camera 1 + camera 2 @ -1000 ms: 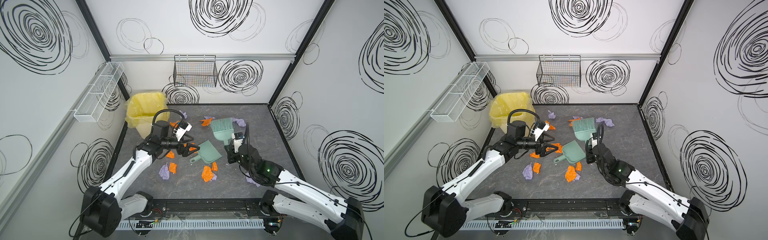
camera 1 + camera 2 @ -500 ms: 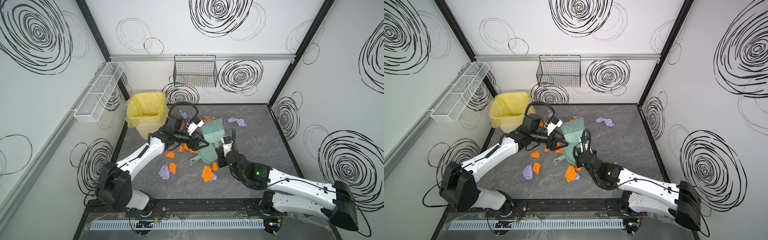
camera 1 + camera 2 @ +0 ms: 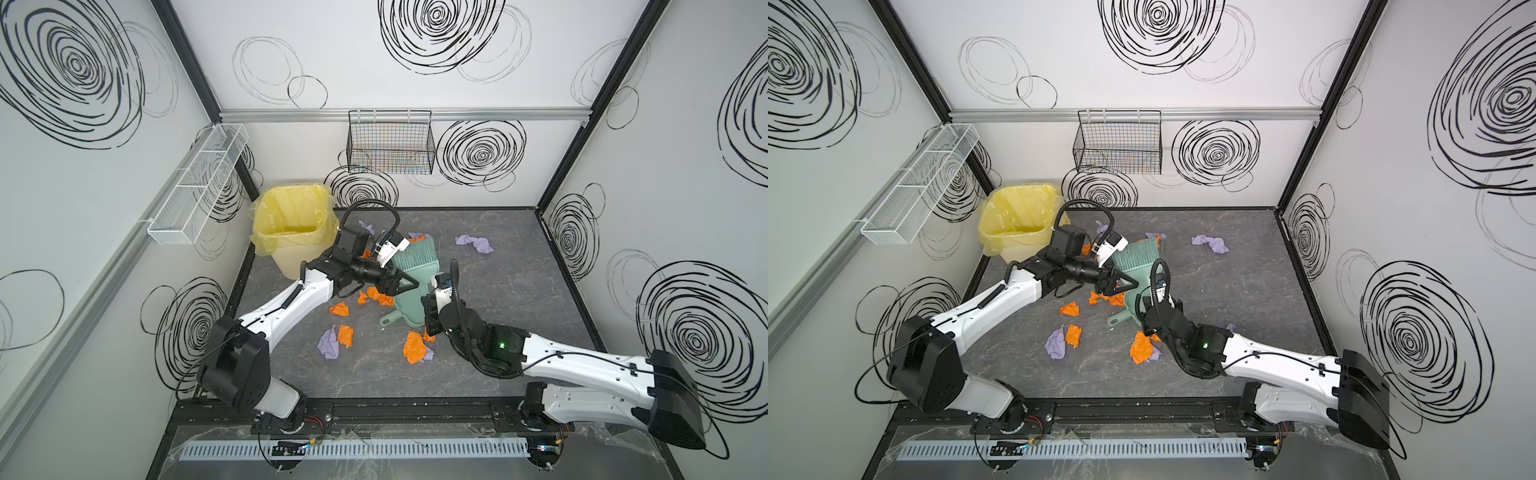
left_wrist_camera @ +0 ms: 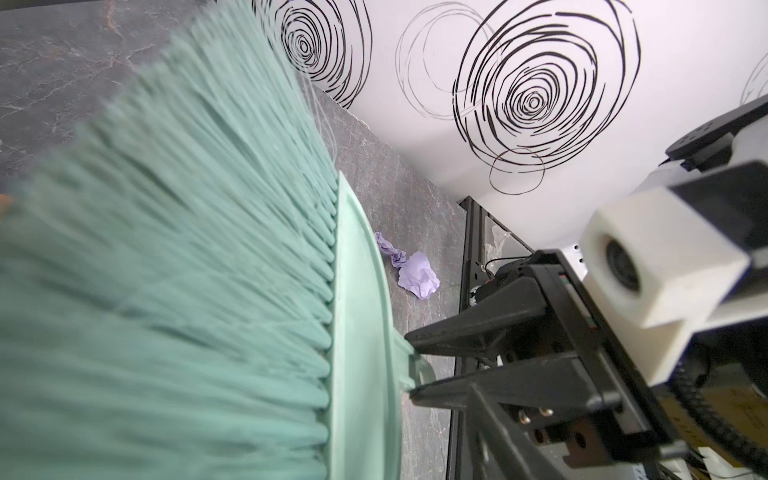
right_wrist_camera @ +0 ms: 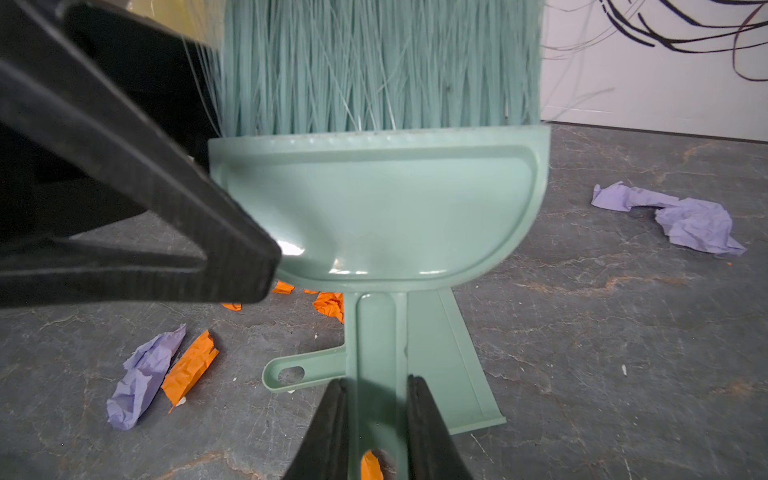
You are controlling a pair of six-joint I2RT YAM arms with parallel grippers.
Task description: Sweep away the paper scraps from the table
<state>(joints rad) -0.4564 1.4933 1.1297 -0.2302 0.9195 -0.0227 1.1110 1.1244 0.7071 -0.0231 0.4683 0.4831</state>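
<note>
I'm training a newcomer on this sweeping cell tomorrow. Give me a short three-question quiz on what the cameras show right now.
1. True or false: the right hand is shut on the handle of the brush.
2. In both top views, what colour is the paper scrap lying alone at the back right of the table? A orange, B lavender, C white.
3. Fill in: in both top views, the yellow-lined bin stands at the table's back ___ corner.
Key: 1 true; 2 B; 3 left.
</note>
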